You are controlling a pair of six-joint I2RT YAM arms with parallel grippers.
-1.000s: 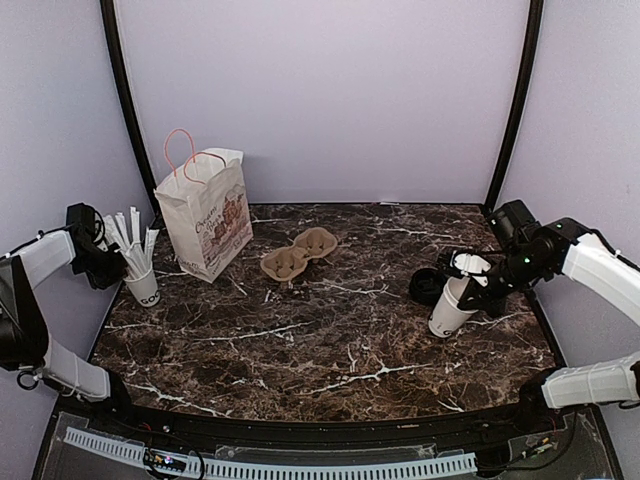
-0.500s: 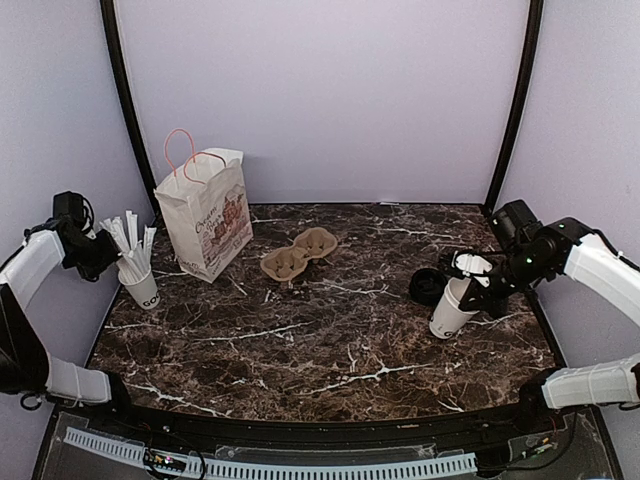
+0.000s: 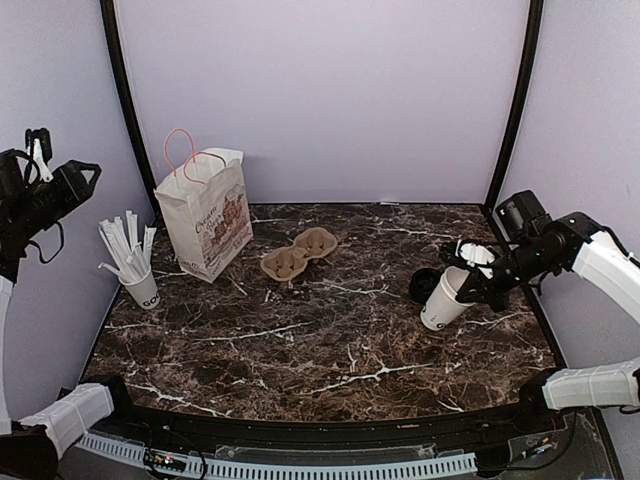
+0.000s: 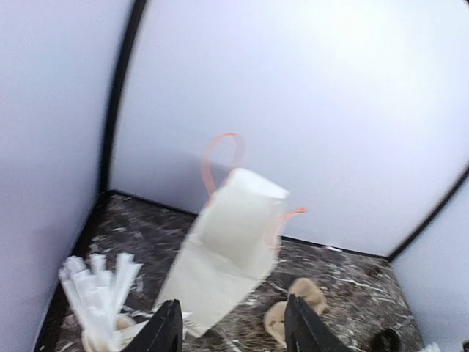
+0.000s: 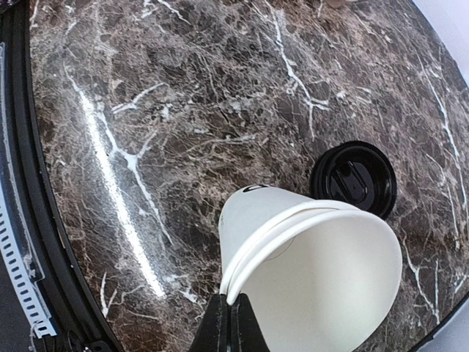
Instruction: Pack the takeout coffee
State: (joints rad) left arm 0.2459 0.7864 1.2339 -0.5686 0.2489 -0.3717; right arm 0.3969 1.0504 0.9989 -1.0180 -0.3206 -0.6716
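Note:
The takeout coffee cup, white paper with no lid on it, is lifted and tilted at the right of the table, its open mouth facing up and to the right. My right gripper is shut on its rim; in the right wrist view the fingertips pinch the rim of the cup, which looks like two nested cups. Its black lid lies flat on the table beside it. My left gripper hangs open and empty high at the far left, above the table.
A white paper bag with pink handles stands at the back left. A white cup of wrapped straws stands left of it. A brown pulp cup carrier lies right of the bag.
My left gripper rose from beside the straw cup to high at the left and opened. My right gripper lifted and tilted the cup slightly to the left.

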